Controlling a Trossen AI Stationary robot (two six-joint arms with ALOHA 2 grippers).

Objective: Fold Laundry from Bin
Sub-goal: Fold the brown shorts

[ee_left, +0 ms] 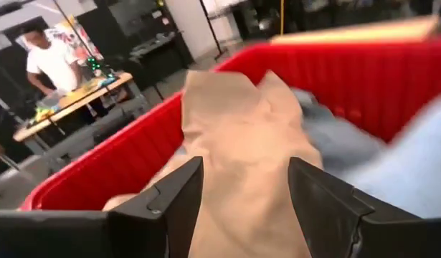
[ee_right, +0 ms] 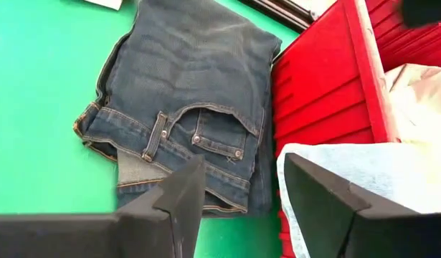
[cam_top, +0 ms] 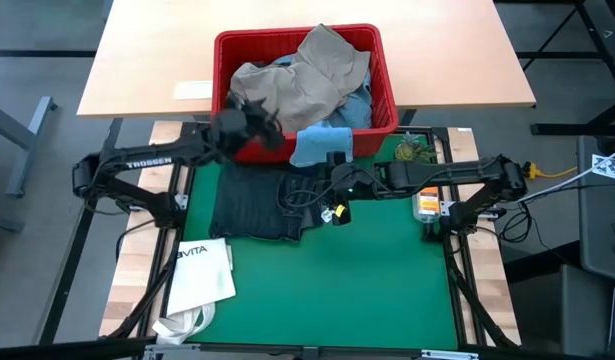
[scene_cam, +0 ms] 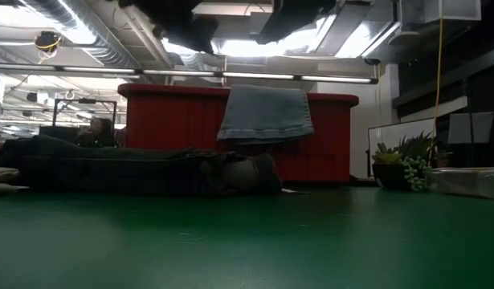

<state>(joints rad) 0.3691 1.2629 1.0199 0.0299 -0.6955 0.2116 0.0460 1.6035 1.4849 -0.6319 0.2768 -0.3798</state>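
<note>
High view, crumpled tan trousers [cam_top: 317, 70] in slotted red bin [cam_top: 382, 60], both jaws wide.

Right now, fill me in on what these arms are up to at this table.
The left gripper is open over the red bin, its fingers straddling the khaki trousers piled inside, nothing gripped. The right gripper, also open and empty, hovers over the green mat by the folded dark jeans lying in front of the bin. A light blue cloth hangs over the bin's front rim.
</note>
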